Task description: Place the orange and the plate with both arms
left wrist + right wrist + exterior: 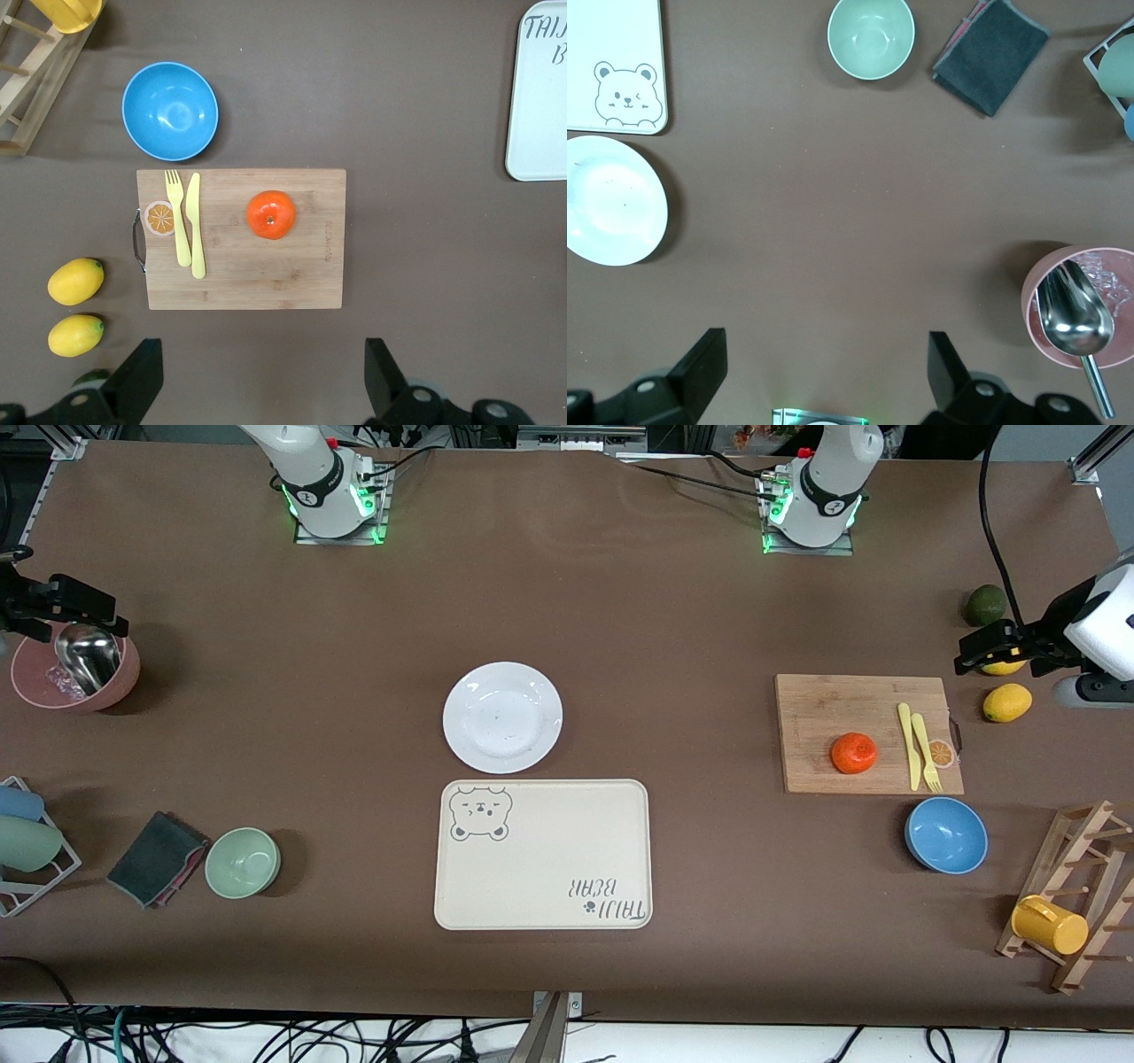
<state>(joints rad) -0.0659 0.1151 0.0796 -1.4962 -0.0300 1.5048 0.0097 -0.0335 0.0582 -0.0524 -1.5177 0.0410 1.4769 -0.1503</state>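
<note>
The orange (854,753) (271,214) lies on a wooden cutting board (824,708) (266,274) toward the left arm's end of the table. At mid-table, the empty white plate (502,716) (607,199) sits just farther from the front camera than the beige bear tray (542,855). My left gripper (988,651) (261,354) hangs high over the left arm's end, open and holding nothing, with the board and orange below it. High over the right arm's end, my right gripper (84,607) (826,341) is likewise open and holding nothing, well apart from the plate.
A yellow knife and fork (917,748) share the board. Around it are a blue bowl (946,834), lemons (1007,702), an avocado (985,605) and a mug rack (1076,895). A pink bowl with a scoop (35,682), a green bowl (243,862) and a cloth (158,859) lie at the right arm's end.
</note>
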